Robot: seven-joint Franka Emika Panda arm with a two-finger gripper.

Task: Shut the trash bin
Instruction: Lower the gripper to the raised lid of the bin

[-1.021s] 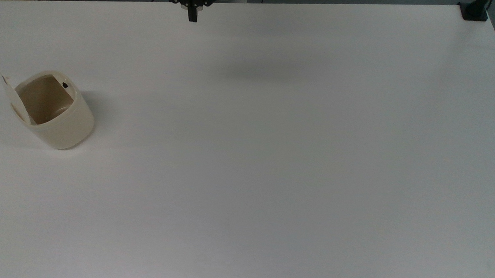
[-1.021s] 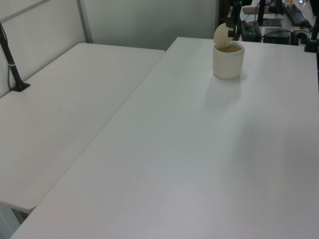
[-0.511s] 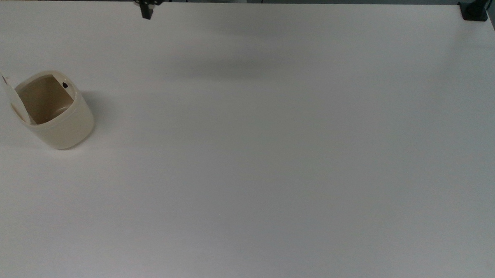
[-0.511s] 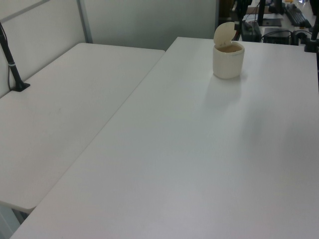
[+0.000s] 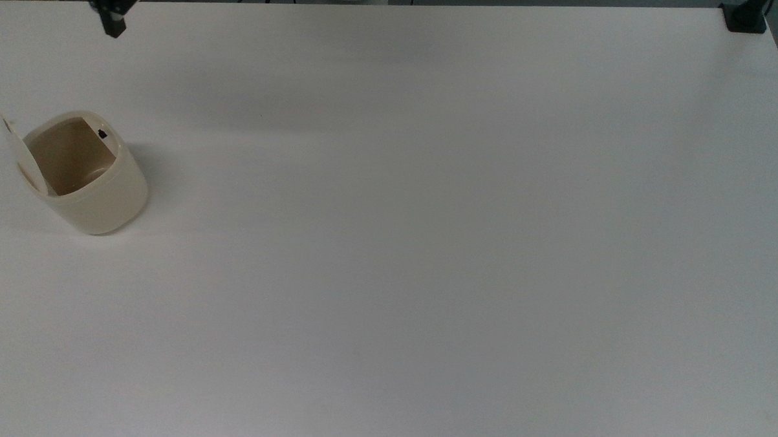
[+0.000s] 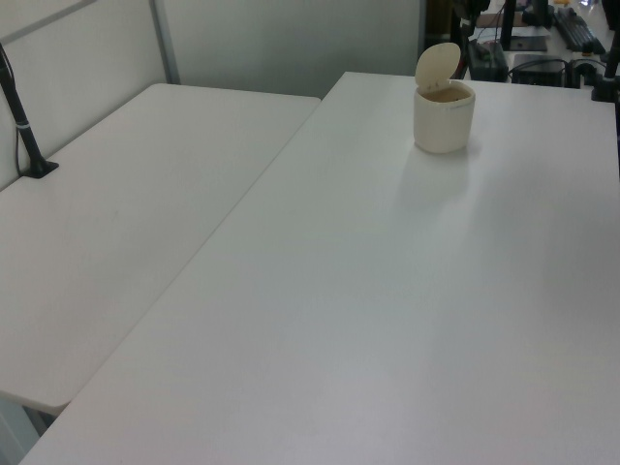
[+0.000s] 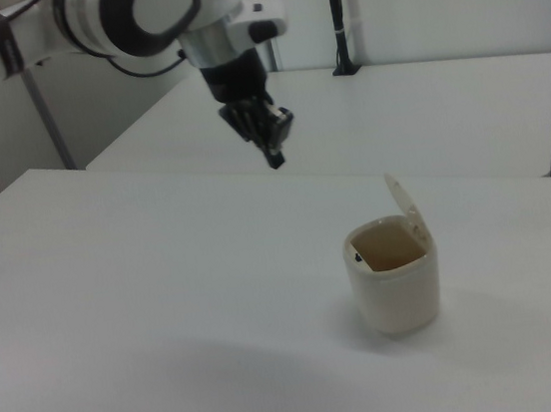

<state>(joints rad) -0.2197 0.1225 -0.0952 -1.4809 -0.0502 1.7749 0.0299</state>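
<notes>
The trash bin (image 5: pixel 83 175) stands on the bench (image 5: pixel 427 246) with its lid (image 7: pixel 408 210) upright—below the hand (image 5: pixel 115 29) in the top view—whose fingers look pressed together.

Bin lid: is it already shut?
No, the lid stands raised over the open bin, with the gripper apart from it.

Robot lab or test room. Plain white table (image 5: pixel 427 246), bare top; a second white table (image 6: pixel 116 223) butted alongside. Black clamp-mounted camera poles (image 6: pixel 24 126) at table edges. White industrial arm (image 7: pixel 83 29) overhead. Beyond the jaws, a cluttered desk with a keyboard (image 6: pixel 579 29) and cables. Grey partition walls.
</notes>
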